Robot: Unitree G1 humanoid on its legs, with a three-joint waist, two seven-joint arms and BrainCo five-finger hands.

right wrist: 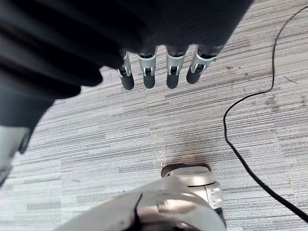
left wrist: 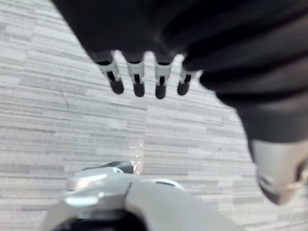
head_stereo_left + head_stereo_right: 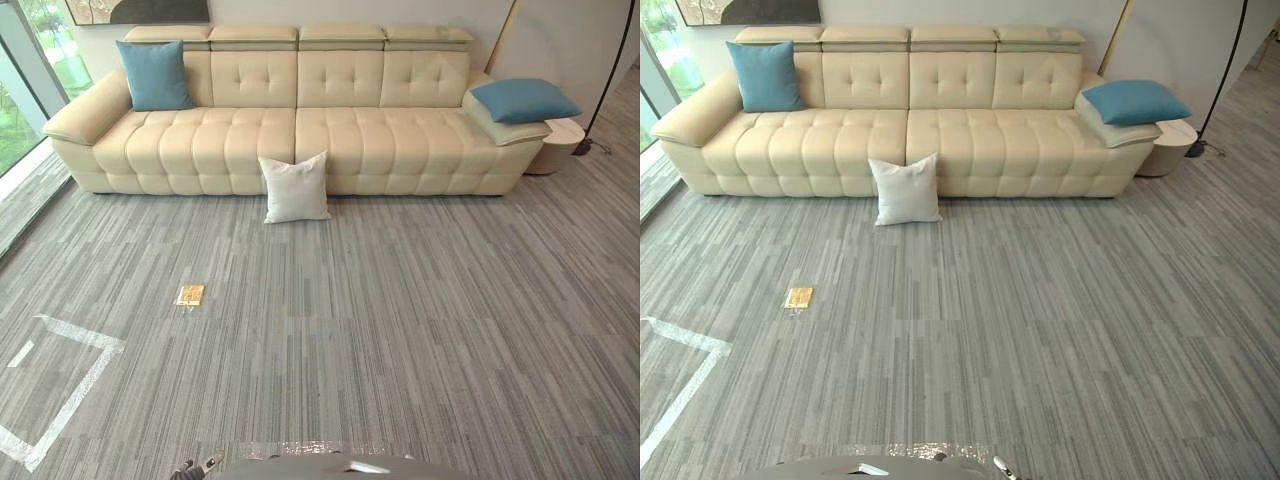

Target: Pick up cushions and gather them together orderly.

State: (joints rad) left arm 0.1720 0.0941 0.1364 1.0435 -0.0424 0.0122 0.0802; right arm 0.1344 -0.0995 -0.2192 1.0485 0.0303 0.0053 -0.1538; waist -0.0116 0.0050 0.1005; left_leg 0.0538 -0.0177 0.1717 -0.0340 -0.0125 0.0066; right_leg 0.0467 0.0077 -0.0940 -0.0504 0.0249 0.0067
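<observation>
A white cushion (image 3: 295, 188) stands on the carpet, leaning against the front of the cream sofa (image 3: 250, 140). One blue cushion (image 3: 154, 75) is propped upright at the sofa's left end. Another blue cushion (image 3: 524, 100) lies flat on the right armrest. All three are far ahead of me. My left hand (image 2: 138, 79) hangs over the carpet with straight fingers and holds nothing. My right hand (image 1: 159, 72) also hangs over the carpet, fingers straight and empty.
A small gold floor plate (image 3: 190, 295) sits in the carpet at the left. White tape lines (image 3: 70, 385) mark the floor at the lower left. A round side table (image 3: 560, 145) and a floor lamp's stand (image 3: 600, 90) are by the sofa's right end. Windows line the left wall.
</observation>
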